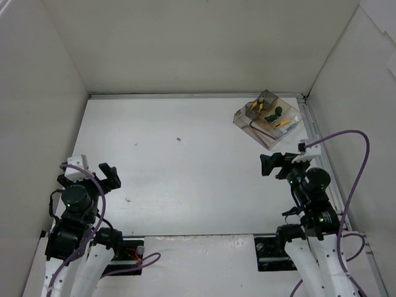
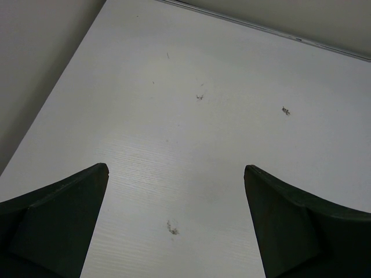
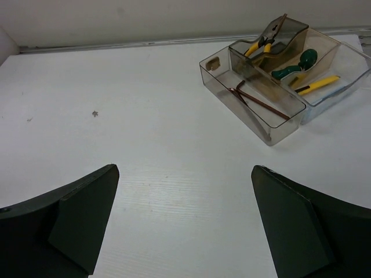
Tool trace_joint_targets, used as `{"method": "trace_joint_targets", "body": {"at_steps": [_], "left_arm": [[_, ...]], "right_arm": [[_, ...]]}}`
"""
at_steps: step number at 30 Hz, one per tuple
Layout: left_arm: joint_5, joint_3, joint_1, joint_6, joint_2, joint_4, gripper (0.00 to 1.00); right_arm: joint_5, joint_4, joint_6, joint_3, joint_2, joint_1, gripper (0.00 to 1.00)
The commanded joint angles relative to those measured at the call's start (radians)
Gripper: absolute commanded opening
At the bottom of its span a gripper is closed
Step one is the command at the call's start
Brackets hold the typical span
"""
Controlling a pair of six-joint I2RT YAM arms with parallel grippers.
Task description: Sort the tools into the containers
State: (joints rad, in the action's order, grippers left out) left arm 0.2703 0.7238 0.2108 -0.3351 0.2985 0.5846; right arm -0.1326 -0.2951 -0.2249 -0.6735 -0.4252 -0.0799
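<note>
The clear, brownish-tinted container [image 3: 215, 65] sits at the table's far right corner, also visible from above as the container [image 1: 242, 116]. In its compartments lie yellow-handled pliers [image 3: 262, 42], a green-handled screwdriver [image 3: 297, 63], a yellow-handled tool [image 3: 316, 85] and a dark L-shaped hex key [image 3: 255, 103]. My right gripper [image 3: 185, 169] hovers open over bare table, nearer than the box, with nothing between its fingers. My left gripper [image 2: 176, 168] is open over the table's left side, also holding nothing.
White walls enclose the table on three sides. A metal strip [image 1: 198, 95] runs along the far edge. Purple cables [image 1: 352, 179] loop beside the right arm. Small dark marks [image 2: 171, 228] dot the tabletop.
</note>
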Motion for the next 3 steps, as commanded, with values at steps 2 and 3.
{"method": "trace_joint_targets", "body": {"at_steps": [2,3], "left_arm": [[-0.005,0.020,0.006,-0.007,0.034,-0.068,1.00],[-0.006,0.022,0.006,-0.005,0.036,-0.068,1.00]], "right_arm": [[-0.001,0.030,-0.025,-0.015,-0.021,-0.008,0.98],[0.001,0.028,-0.025,-0.017,-0.024,-0.008,0.98]]}}
